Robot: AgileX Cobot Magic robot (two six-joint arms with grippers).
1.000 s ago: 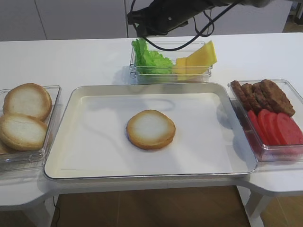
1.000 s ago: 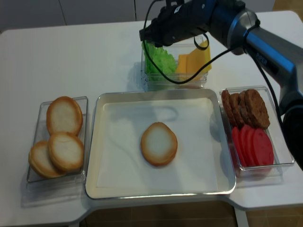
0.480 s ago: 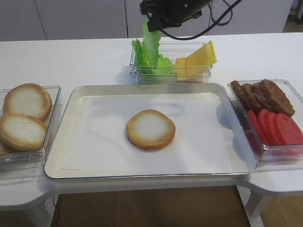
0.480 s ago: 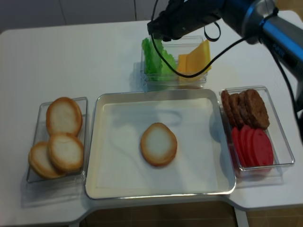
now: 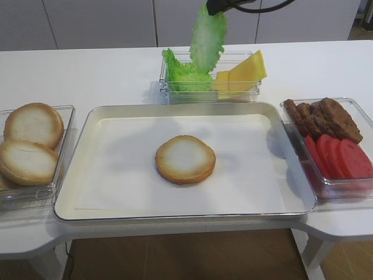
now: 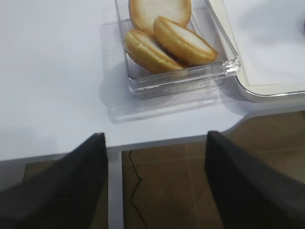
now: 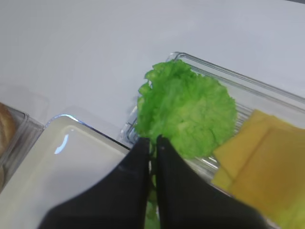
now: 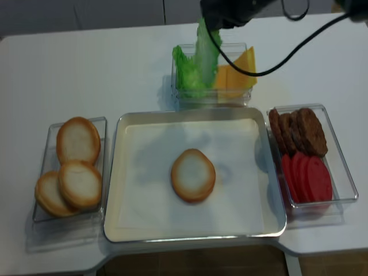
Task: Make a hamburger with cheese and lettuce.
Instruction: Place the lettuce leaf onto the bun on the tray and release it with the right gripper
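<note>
One round bun half, the start of the hamburger (image 5: 185,159) (image 8: 193,175), lies cut face up in the middle of the metal tray (image 5: 175,217). High above the back container my right gripper (image 5: 213,7) (image 8: 214,18) (image 7: 152,143) is shut on a lettuce (image 5: 208,39) (image 8: 203,50) leaf that hangs down from it. More lettuce (image 7: 190,109) stays in the container, with cheese (image 5: 245,71) (image 7: 259,167) slices beside it. My left gripper (image 6: 155,139) is open with nothing in it, over the table's front left edge near the spare buns.
A clear box of bun halves (image 5: 32,146) (image 6: 167,38) stands left of the tray. On the right, another box holds dark patties (image 5: 323,115) and red tomato slices (image 5: 344,157). The lettuce and cheese box (image 5: 169,93) stands just behind the tray.
My right gripper has risen and shifted a little right, drawing the lettuce leaf up out of its container until it hangs free. The left arm has not moved.
</note>
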